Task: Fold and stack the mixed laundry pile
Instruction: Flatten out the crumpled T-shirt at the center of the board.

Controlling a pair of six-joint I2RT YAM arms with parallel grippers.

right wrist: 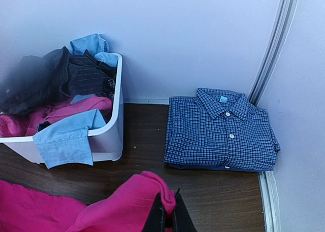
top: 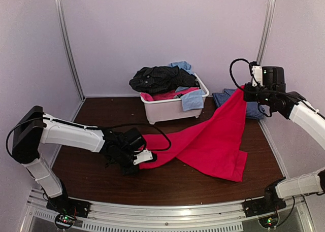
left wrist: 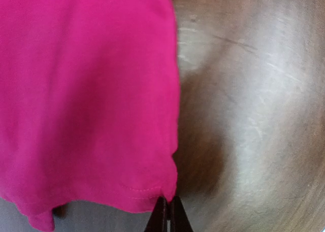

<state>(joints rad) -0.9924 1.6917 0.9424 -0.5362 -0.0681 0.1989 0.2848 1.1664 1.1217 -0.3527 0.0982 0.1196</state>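
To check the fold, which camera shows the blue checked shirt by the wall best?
The right wrist view: the blue checked shirt lies whole there, collar and buttons clear. The top external view shows only parts of it behind the raised pink garment. The left wrist view shows none of it.

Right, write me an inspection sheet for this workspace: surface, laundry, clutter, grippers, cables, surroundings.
Surface: dark wooden table, faintly scuffed.
Job's things: pink garment stretched between both grippers, partly lying on the table; checked shirt folded at back right; black garment and light blue shirt heaped in the white tub.
Clutter: nothing seen.
Grippers: left gripper shut on the pink garment's hem corner, low; right gripper shut on another part of it, raised.
Cables: black cable from the left arm loops over the pink garment; second cable loops beside the right wrist.
Surroundings: white walls, metal corner posts.
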